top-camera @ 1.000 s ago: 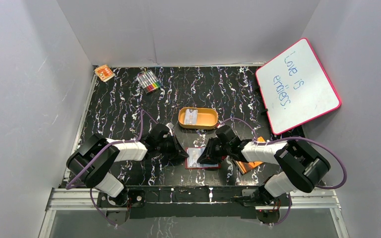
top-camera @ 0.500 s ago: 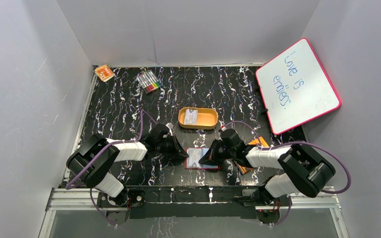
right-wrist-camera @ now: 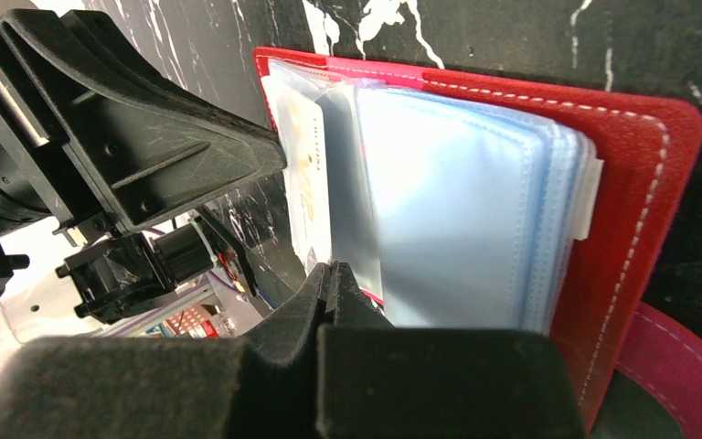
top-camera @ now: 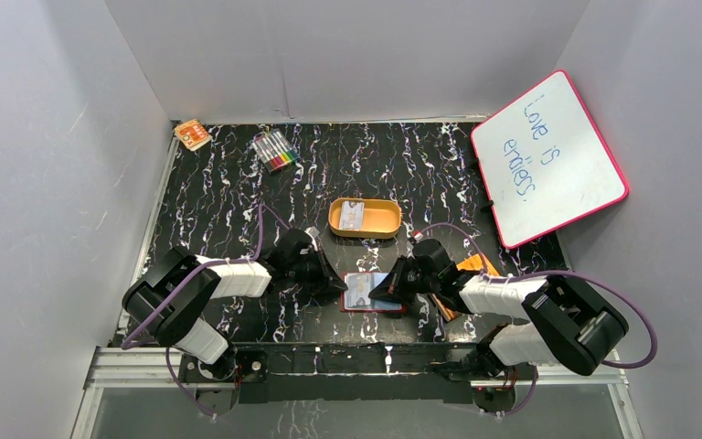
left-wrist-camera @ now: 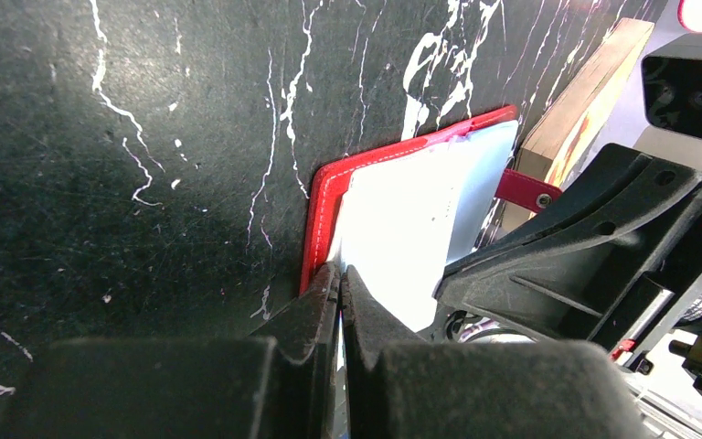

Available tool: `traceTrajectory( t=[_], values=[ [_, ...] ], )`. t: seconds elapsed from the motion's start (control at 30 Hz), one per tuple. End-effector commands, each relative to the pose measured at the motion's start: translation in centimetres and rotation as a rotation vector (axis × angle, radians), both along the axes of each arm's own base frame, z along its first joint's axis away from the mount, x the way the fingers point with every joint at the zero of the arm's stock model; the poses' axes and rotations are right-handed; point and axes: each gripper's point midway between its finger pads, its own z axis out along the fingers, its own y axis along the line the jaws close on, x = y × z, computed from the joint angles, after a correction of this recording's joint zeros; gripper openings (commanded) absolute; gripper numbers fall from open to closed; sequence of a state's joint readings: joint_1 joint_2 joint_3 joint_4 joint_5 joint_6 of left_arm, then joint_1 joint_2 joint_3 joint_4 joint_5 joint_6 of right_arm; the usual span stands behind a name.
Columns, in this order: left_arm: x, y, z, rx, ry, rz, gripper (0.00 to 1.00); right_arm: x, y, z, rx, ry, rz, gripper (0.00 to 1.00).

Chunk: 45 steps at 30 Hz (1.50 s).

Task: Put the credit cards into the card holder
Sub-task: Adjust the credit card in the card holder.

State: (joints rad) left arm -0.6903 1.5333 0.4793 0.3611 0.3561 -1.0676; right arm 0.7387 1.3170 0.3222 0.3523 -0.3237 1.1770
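Top view: the card holder (top-camera: 363,291) lay open on the black marbled tabletop (top-camera: 228,197), at 6 o'clock from the orange oval tin (top-camera: 379,220). One credit card (top-camera: 352,216) lay inside that tin. The left hand (top-camera: 334,285) met the holder from 9 o'clock and the right hand (top-camera: 388,290) from 3 o'clock. An orange-topped wooden block lay partly under the right arm. A whiteboard (top-camera: 548,155) leaned at 2 o'clock, and markers (top-camera: 274,149) lay at 11 o'clock.

Left wrist view: the left hand (left-wrist-camera: 338,274) was pressed together, its tips touching the holder's (left-wrist-camera: 322,206) red stitched edge beside the pale sleeves (left-wrist-camera: 411,215). The right hand (left-wrist-camera: 594,242) was at 3 o'clock, and the block (left-wrist-camera: 585,105) at 1 o'clock.

Right wrist view: the right hand (right-wrist-camera: 333,271) was pressed together, its tips against the near edge of the clear sleeves (right-wrist-camera: 457,201). I cannot tell whether a sleeve was caught between them. The holder's red cover (right-wrist-camera: 644,174) lay flat, its tab (right-wrist-camera: 672,366) at 5 o'clock. The left hand (right-wrist-camera: 146,151) sat at 9 o'clock.
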Motion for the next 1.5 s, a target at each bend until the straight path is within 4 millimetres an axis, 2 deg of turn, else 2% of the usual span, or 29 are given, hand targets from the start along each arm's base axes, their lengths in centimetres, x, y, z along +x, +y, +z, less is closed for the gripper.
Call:
traceTrajectory(
  t=[0.0, 0.37, 0.93, 1.47],
  values=[
    [-3.6, 4.8, -5.3, 0.239, 0.133, 0.020, 0.00, 0.7, 0.0, 0.6, 0.025, -0.034, -0.028, 0.00],
    [-3.5, 4.6, -5.0, 0.230, 0.129, 0.025, 0.00, 0.6, -0.4, 0.0, 0.005, -0.023, -0.036, 0.00],
    [-3.3, 4.1, -4.6, 0.213, 0.132, 0.014, 0.00, 0.7, 0.5, -0.5, 0.013, -0.007, -0.009, 0.00],
    [-3.1, 3.8, -4.0, 0.206, 0.115, -0.006, 0.32, 0.9, 1.2, -0.5, 0.012, -0.017, 0.030, 0.00]
  ],
)
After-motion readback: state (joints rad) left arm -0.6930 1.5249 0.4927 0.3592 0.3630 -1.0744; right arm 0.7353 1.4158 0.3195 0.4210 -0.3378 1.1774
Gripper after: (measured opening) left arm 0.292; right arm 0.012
